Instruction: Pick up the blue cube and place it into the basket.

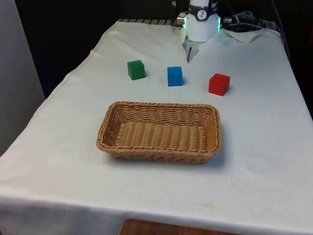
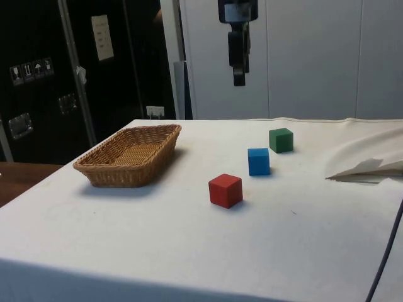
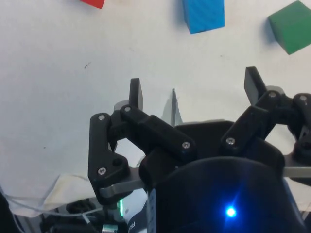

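Blue cube (image 1: 174, 76) on cloth, gripper (image 2: 238, 78) above (fingers spread), apart

Pretty even, bright overhead light on the white tabletop (image 1: 274, 147), no glare. Soft short shadows under the basket (image 1: 159, 131) and cubes. Background's dark, far curtains nearly black.

Three cubes stand in a row across the white cloth (image 1: 264, 147): the blue cube (image 1: 174, 76) in the middle, a green cube (image 1: 136, 69) and a red cube (image 1: 219, 83) flanking it, each apart from it with bare cloth between. The gripper (image 2: 238, 78) hangs high above the table, fingers spread wide (nothing between them). The basket (image 1: 159, 153) lies open-topped nearer the front camera, with clear cloth between it and the cubes.
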`<action>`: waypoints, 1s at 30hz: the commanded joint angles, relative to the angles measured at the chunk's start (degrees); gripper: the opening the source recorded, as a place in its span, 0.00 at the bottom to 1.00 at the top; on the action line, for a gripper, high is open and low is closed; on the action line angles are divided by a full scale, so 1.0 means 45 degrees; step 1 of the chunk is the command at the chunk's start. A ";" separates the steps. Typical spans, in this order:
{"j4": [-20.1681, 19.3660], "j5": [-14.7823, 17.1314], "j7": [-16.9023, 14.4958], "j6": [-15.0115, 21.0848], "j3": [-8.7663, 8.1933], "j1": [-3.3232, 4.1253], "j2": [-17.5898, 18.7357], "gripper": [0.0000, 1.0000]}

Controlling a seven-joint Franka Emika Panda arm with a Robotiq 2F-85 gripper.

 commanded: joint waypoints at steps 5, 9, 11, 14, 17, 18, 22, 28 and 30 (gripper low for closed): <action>-0.0522 -0.0191 -0.0178 0.0904 -0.0140 -0.0102 0.0115 1.00; -0.0789 -0.0242 -0.0369 0.1477 -0.0293 -0.0140 0.0382 1.00; -0.0853 -0.0255 -0.0420 0.1630 -0.0344 -0.0153 0.0458 1.00; -0.1044 -0.0280 -0.0649 0.2215 -0.0522 -0.0178 0.0828 1.00; -0.1184 -0.0306 -0.0840 0.2674 -0.0662 -0.0204 0.1108 1.00; -0.1248 -0.0306 -0.0955 0.2928 -0.0751 -0.0216 0.1286 1.00; -0.1362 -0.0306 -0.1159 0.3361 -0.0904 -0.0229 0.1604 1.00; -0.1464 -0.0166 -0.1566 0.3934 -0.1171 -0.0178 0.2190 1.00; -0.1579 -0.0306 -0.1706 0.4431 -0.1286 -0.0267 0.2445 1.00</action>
